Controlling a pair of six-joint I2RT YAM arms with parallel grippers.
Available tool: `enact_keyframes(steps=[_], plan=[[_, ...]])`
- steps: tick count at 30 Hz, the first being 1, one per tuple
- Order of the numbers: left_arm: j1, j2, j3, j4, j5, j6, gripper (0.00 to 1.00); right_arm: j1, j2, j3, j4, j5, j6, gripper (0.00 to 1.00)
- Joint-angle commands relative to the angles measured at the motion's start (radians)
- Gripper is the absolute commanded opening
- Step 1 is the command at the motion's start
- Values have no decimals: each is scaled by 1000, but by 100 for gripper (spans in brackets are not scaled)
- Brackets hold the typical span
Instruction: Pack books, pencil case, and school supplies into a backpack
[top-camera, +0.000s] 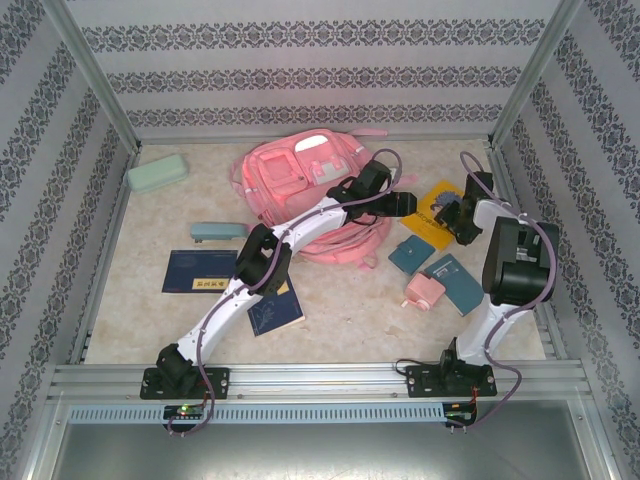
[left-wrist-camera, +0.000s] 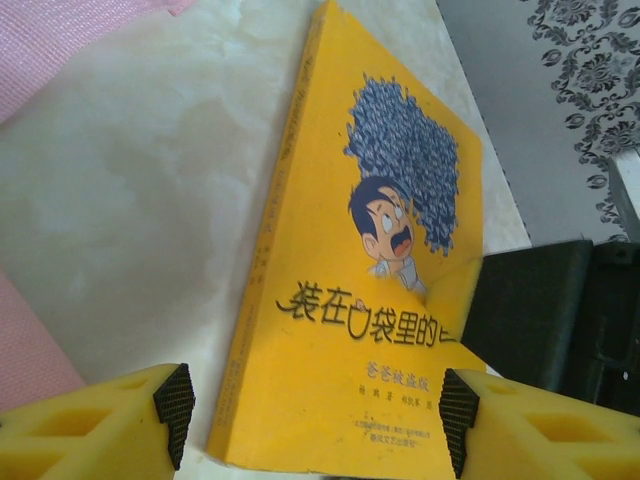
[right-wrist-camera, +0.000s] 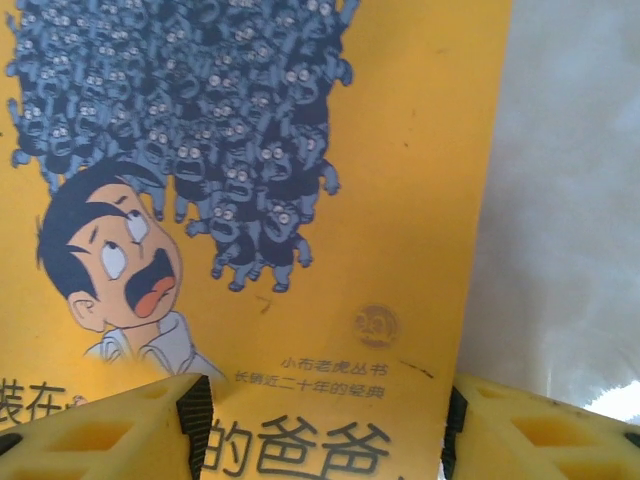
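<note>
Left gripper (left-wrist-camera: 315, 410): you have it open, its yellow fingers (left-wrist-camera: 140, 440) well apart at the bottom of the left wrist view; the near short edge of the yellow book (left-wrist-camera: 340, 250) lies between the pads, a strip of desk (top-camera: 350, 300) shows between the left pad and the book, and you cannot tell whether the right pad touches it
Right gripper (right-wrist-camera: 325, 425): open as well, one finger in each bottom corner of the right wrist view; the book's cover, with the crowd picture and the shouting face, lies under the gap, and you cannot tell whether a pad touches it
Yellow book: flat on the desk, right of centre in the top view, just right of the backpack (top-camera: 290, 180), with both grippers over it
Backpack: upper centre of the top view, lying flat with its pockets up; your left arm reaches across its lower right part
Case (top-camera: 157, 174): upper left of the top view, well apart from the backpack
Navy books (top-camera: 200, 270): lower left of centre, one left of the left arm, the other partly under it
Pads (top-camera: 410, 255): two teal squares below the yellow book
Pink block (top-camera: 425, 292): below the upper pad and left of the lower one, touching the lower one
Teal oblong item (top-camera: 218, 231): just above the left navy book
</note>
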Motion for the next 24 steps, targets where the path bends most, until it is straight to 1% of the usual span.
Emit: enact_keyframes(steps=[1, 4, 6, 13, 16, 20, 22, 24], plan=[[2, 30, 7, -116, -67, 5, 69, 27, 27, 43, -4, -50, -39, 61], [4, 32, 7, -126, -59, 17, 68, 59, 38, 65, -14, -53, -58, 61], [4, 35, 8, -139, -82, 19, 68, 74, 40, 74, -14, -56, -65, 61], [1, 35, 14, -253, -316, 27, 67, 104, 44, 82, -31, -53, -61, 61], [2, 34, 16, -276, -385, 27, 68, 104, 34, 83, -91, 18, -41, 60], [9, 13, -1, -382, -507, 31, 68, 103, -6, 61, -106, 94, -46, 58], [19, -9, -43, -385, -516, 30, 69, 98, -19, 62, -119, 122, -37, 57], [31, -31, -78, -362, -483, 28, 69, 102, -34, 67, -126, 133, -38, 56]])
